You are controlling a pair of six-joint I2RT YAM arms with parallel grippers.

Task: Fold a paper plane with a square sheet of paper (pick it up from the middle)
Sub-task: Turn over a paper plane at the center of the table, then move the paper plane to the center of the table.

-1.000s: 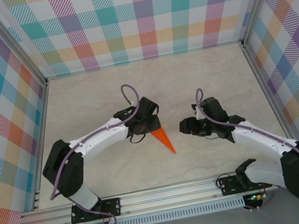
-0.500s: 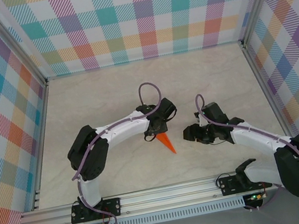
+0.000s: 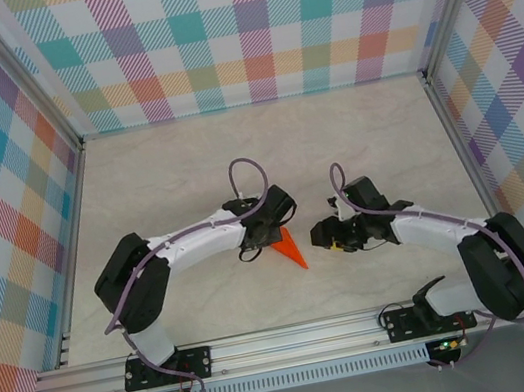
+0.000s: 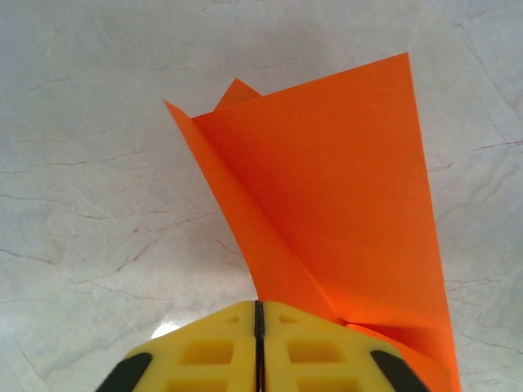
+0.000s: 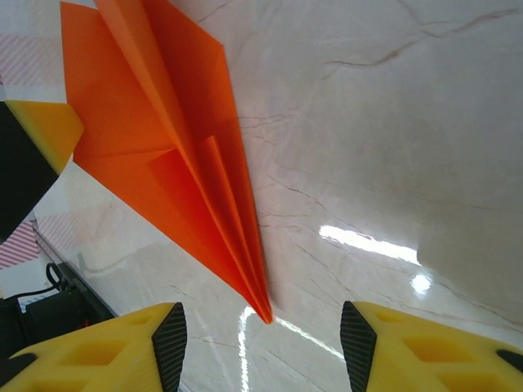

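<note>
The left gripper (image 4: 257, 304) has its 2 yellow fingers pressed together on the wide tail end of the paper plane (image 4: 327, 204). The plane's orange folds fan out straight ahead of the fingertips. The right gripper (image 5: 261, 331) has its 2 fingers apart and touches nothing. The plane's pointed nose lies just ahead of the gap between them, low over the marble-patterned table (image 5: 392, 122), and its creases run away toward the left gripper.
</note>
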